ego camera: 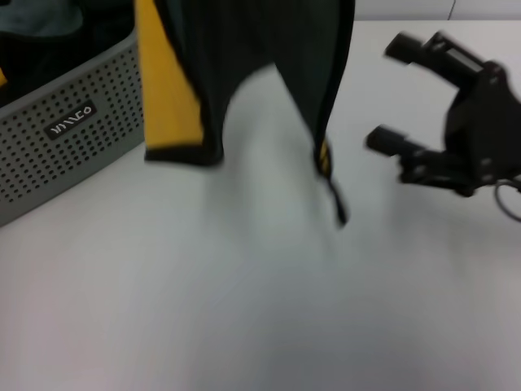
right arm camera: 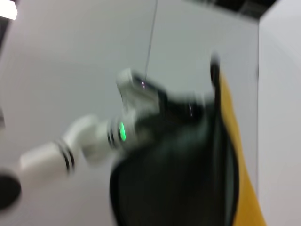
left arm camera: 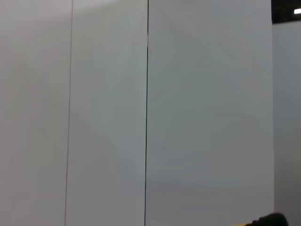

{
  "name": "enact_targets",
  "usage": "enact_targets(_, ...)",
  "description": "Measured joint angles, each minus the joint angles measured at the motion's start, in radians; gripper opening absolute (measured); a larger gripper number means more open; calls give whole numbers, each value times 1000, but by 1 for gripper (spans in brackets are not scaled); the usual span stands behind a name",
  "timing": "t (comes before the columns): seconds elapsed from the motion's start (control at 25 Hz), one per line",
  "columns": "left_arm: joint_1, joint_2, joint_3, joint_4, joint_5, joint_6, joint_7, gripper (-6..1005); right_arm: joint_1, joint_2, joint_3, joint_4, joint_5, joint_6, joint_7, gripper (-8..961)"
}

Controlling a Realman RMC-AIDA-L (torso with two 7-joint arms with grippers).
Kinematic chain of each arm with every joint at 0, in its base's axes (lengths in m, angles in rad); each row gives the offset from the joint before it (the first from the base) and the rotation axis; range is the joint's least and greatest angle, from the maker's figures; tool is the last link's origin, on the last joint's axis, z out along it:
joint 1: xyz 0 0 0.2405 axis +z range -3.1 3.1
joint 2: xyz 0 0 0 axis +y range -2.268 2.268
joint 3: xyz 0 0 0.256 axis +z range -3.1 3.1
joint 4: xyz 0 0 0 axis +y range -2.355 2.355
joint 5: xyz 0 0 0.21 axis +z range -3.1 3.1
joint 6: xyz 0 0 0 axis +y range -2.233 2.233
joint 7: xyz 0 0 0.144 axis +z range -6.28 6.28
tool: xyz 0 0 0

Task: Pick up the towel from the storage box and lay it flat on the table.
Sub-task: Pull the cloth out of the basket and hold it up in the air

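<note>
The towel point(ego camera: 260, 49), dark green-grey with a yellow underside point(ego camera: 167, 81) and black piping, hangs in the air over the table point(ego camera: 260, 309), just right of the storage box point(ego camera: 73, 155). Its lower corners and small black loop point(ego camera: 338, 204) dangle close to the tabletop. In the right wrist view the towel point(right arm camera: 188, 179) hangs from my left gripper point(right arm camera: 188, 108), which is shut on its top. That gripper is above the head view's edge. My right gripper point(ego camera: 387, 94) is open and empty, to the right of the towel.
The grey perforated box has a black label point(ego camera: 72, 120) and holds more dark cloth point(ego camera: 49, 24). The left wrist view shows only pale wall panels and a sliver of the towel point(left arm camera: 270, 220).
</note>
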Motion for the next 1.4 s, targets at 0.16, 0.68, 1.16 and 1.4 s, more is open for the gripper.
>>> enact_targets(0.16,12,-24,51,-34,91,2,54,24,0,-6,3,-2,48,-76,97,800)
enact_targets(0.68,-11,-59,134,-256,203,-23,207,26,50,6,6,9,57,163,108,764)
enact_targets(1.16,-16,-62,165,-305,235,-59,245,25,61,6,-53,12,141,167,156,679)
enact_targets(1.4,-16,-62,187,-318,235,-64,256,25,81,6,-53,22,142,177,158,618)
